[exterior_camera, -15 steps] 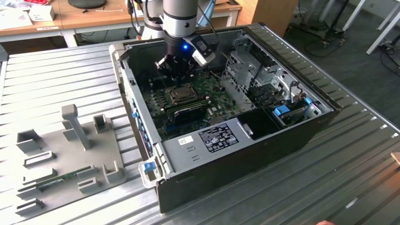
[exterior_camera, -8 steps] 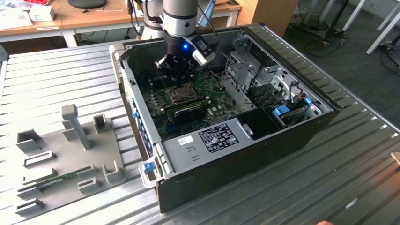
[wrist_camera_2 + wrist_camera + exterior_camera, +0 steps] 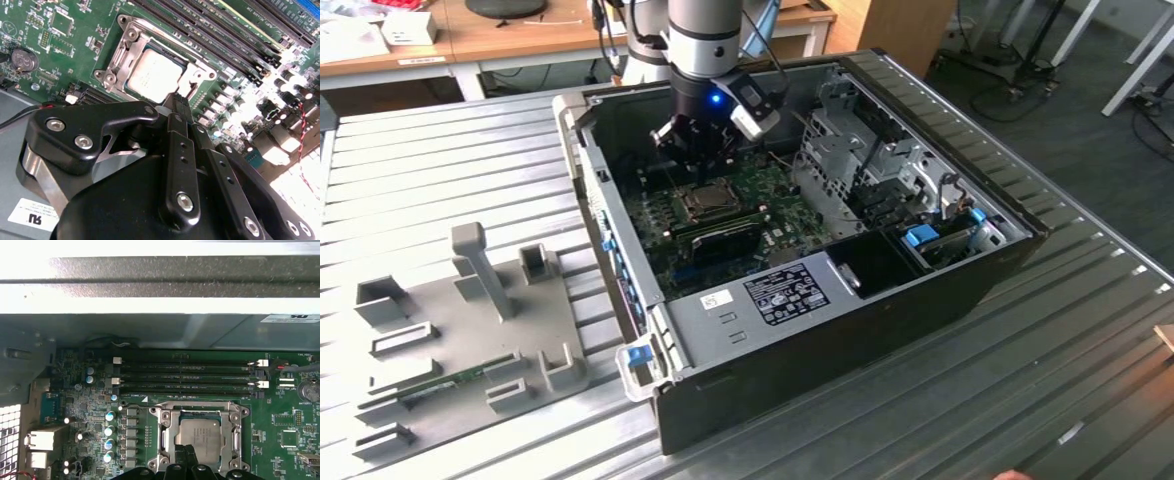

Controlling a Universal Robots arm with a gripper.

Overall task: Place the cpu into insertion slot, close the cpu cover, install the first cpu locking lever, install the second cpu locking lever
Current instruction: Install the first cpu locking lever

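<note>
Gripper (image 3: 179, 100) is hovering clenched, empty, tips at edge of cpu (image 3: 152, 75); cpu cover (image 3: 198, 75) is lying flat round cpu.

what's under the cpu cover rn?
The cpu, its metal face showing through the cut-out of the cpu cover. The insertion slot beneath is hidden by the chip, and the gripper blocks one edge.

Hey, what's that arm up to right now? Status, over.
Shut tool at cpu cover edge. Below it, cpu seated, cover down. Nothing blocking.
</note>
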